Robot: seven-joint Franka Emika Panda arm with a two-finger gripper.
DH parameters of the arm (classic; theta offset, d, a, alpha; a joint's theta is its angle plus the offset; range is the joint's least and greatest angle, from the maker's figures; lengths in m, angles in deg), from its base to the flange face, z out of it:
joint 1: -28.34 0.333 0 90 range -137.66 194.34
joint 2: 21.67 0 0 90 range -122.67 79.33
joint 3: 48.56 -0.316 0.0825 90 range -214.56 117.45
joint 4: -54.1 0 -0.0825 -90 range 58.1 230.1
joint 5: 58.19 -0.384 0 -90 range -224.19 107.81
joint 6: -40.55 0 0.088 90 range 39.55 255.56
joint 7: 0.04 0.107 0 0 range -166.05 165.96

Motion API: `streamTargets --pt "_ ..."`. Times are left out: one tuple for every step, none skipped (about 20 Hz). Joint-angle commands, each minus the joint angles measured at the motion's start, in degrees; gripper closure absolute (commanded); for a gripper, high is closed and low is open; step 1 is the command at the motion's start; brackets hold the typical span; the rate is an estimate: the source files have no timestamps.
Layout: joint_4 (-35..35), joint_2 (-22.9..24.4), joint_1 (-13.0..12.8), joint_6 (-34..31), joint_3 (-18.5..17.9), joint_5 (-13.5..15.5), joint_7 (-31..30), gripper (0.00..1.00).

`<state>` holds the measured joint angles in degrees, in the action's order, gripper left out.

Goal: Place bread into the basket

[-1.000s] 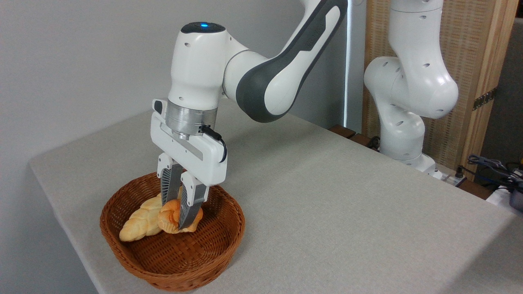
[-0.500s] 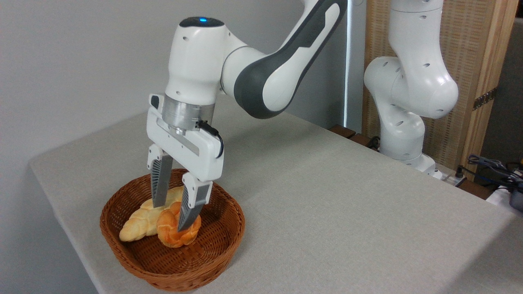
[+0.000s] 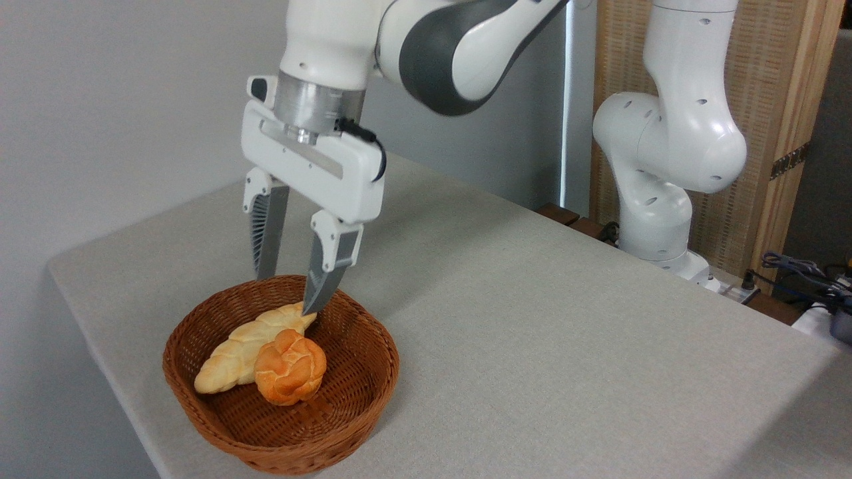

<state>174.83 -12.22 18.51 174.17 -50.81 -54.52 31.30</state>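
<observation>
you had the white two-finger gripper (image 3: pixel 287 293) spread open and empty, its fingertips hanging just above the far rim of the round brown woven wicker basket (image 3: pixel 373 382). the small round orange-golden bun with the knotted top (image 3: pixel 290 366) lay below and in front of the jaws, inside the basket, resting on the weave and touching the long pale-yellow braided loaf (image 3: pixel 246 346) beside it. by the look of it the placing was done and the step in hand was the retreat: you wanted to lift straight up, jaws held wide, so neither fingertip could clip the rim or nudge the bun out.
</observation>
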Motion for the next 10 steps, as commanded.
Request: streamTargets --pt "0.5 4.5 -0.5 -5.4 -1.5 0.8 -0.2 0.0" --pt "0.4 4.7 -0.5 -7.0 -1.6 0.7 -0.3 0.0" --pt "-0.3 4.9 -0.5 -8.9 -1.7 0.7 -0.2 0.0" --pt "-1.4 4.9 -0.5 -11.5 -1.8 0.5 -0.1 0.0" --pt "-1.8 4.9 -0.5 -14.0 -2.2 0.1 0.2 0.0" --pt "-1.9 4.9 -0.5 -15.7 -2.7 0.0 0.6 0.0" --pt "-2.0 4.9 -0.5 -16.0 -2.7 0.0 0.4 0.0" --pt "-2.0 4.8 -0.4 -16.3 -2.7 0.0 0.3 0.0" --pt "-2.0 4.8 -0.4 -16.3 -2.7 0.0 0.5 0.0" --pt "-2.0 4.7 -0.4 -16.3 -2.7 0.0 0.4 0.0"
